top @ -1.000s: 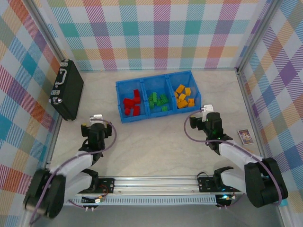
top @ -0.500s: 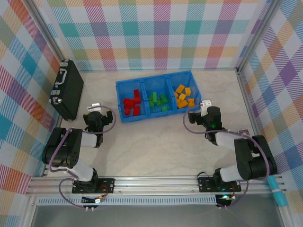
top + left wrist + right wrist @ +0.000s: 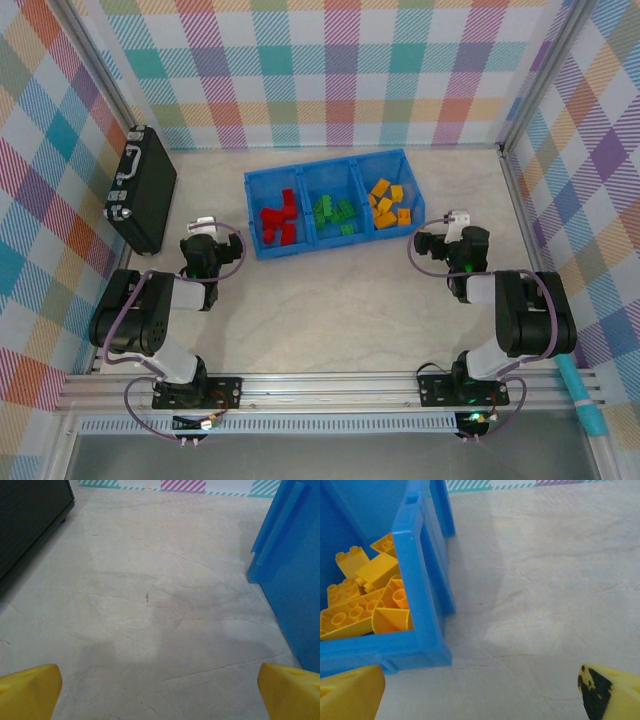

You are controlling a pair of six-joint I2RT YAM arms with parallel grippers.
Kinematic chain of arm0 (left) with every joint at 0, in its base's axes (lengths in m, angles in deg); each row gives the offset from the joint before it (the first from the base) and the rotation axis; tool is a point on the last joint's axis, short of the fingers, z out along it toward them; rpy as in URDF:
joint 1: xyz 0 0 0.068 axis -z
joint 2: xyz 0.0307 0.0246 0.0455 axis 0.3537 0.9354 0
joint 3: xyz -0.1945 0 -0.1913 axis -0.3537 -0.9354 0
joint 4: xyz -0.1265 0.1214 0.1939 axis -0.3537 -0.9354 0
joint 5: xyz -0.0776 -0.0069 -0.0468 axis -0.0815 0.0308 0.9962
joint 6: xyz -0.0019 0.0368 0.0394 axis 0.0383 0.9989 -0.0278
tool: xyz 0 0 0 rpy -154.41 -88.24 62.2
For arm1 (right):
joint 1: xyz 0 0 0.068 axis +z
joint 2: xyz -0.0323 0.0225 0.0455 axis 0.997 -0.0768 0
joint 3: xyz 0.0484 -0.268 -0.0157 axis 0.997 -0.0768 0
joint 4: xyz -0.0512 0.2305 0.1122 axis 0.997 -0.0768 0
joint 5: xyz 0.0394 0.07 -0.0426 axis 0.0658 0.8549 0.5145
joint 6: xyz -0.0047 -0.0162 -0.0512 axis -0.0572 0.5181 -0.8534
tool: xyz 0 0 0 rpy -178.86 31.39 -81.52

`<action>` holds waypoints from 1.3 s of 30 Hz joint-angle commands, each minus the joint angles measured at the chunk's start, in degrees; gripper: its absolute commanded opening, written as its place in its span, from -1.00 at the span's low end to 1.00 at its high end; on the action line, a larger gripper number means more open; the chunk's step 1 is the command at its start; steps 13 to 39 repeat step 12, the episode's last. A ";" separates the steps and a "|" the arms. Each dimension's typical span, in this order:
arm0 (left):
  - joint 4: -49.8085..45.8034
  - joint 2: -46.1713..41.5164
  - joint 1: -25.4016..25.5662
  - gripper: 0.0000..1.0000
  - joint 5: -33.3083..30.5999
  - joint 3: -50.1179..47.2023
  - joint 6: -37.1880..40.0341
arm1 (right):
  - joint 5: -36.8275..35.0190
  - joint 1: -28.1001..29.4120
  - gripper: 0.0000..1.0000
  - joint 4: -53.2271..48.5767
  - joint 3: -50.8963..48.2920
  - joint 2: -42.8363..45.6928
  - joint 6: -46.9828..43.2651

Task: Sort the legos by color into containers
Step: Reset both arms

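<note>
Sorting looks finished — legos (image 3: 333, 213) lie by colour in the blue bin (image 3: 330, 241), red left, green middle, yellow-orange right — so left gripper (image 3: 160, 692) and right gripper (image 3: 482, 690), jaws wide and empty, need only retreat.

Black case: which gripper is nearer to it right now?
Left. The left gripper sits just right of the black case, near its front end. The right gripper is beyond the right end of the blue bin.
</note>
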 commanded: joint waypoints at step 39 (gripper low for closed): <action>0.67 0.29 -0.08 1.00 1.18 0.53 -0.61 | 0.26 0.92 0.97 2.56 -0.15 0.04 0.62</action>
